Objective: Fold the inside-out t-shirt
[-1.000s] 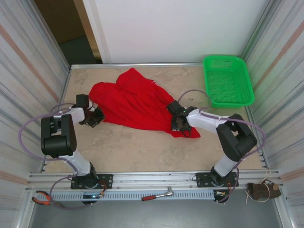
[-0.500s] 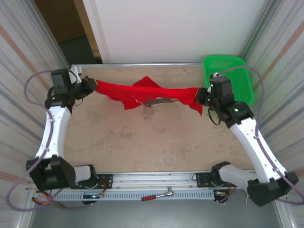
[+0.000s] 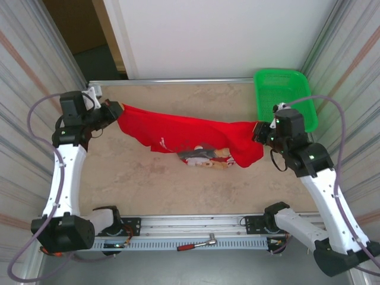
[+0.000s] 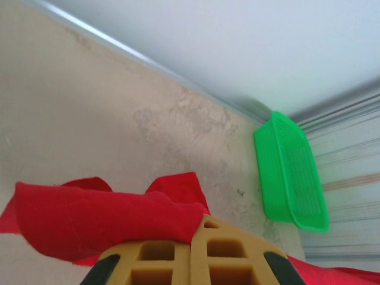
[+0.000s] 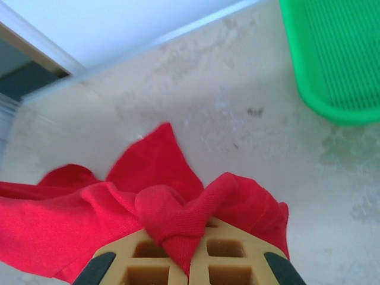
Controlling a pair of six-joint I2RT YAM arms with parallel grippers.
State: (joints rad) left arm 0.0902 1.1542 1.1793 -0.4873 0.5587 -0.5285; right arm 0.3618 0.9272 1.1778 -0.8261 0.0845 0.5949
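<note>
Ideally left gripper (image 3: 118, 111) and right gripper (image 3: 256, 132), both clamped on the red t-shirt (image 3: 190, 129), pull evenly (no sag) while lowering.

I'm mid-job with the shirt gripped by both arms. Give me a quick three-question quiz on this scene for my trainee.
1. True or false: the red t-shirt sits inside the green basket.
2. Where does the basket stand on the table? A) far right corner B) near left corner C) centre
3. Fill in: the left jaws and the right jaws are each shut on the ____.
Key: 1 false; 2 A; 3 t-shirt.
</note>
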